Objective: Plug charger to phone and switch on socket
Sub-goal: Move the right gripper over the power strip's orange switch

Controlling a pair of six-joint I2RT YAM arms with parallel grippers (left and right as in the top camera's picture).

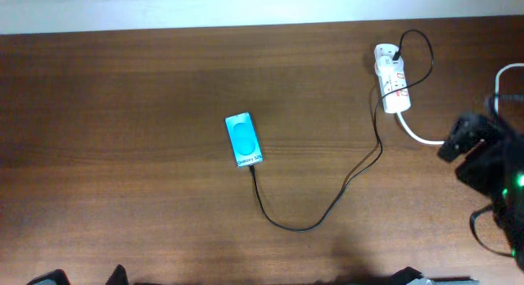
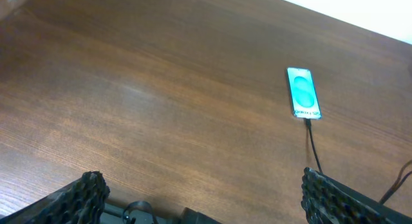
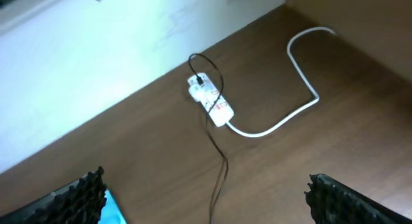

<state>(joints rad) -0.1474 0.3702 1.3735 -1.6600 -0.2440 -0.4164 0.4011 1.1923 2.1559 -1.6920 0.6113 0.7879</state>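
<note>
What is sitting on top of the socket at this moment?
The charger's white adapter stands in the socket at its far end and hides the outlet beneath it. Red markings show beside it. The switch's position is too small to tell.

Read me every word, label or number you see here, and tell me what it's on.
"Galaxy S25", small and only just legible: white strip on the phone.
Red markings on the socket: too blurred to read.
Nothing else carries text.
</note>
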